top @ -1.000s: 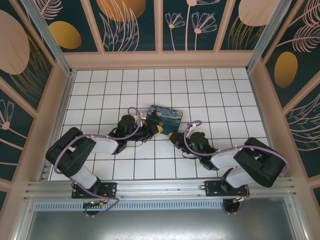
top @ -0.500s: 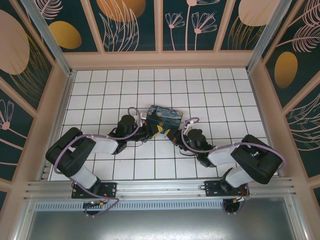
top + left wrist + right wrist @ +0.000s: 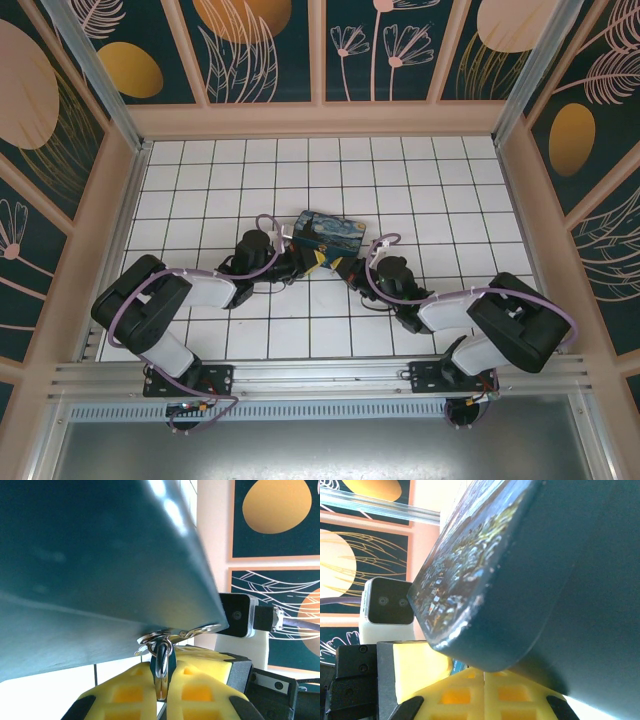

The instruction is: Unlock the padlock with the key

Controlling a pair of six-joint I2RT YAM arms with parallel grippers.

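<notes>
Clamping the tiny bluish padlock (image 3: pixel 161 669), the left tool (image 3: pixel 314 262) sits at the swirly-painted rectangular box's (image 3: pixel 336 231) near edge, right tool (image 3: pixel 484 676) pinched fully closed beside it, can't tell on what.

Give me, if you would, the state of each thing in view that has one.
left hand: shut on the padlock.
right hand: shut, close under the box's edge; whether it holds anything is unclear.
padlock: pinched in the left hand, hooked to the box's metal ring; locked or not, unclear.
box: lying on the table, printed face up.
</notes>
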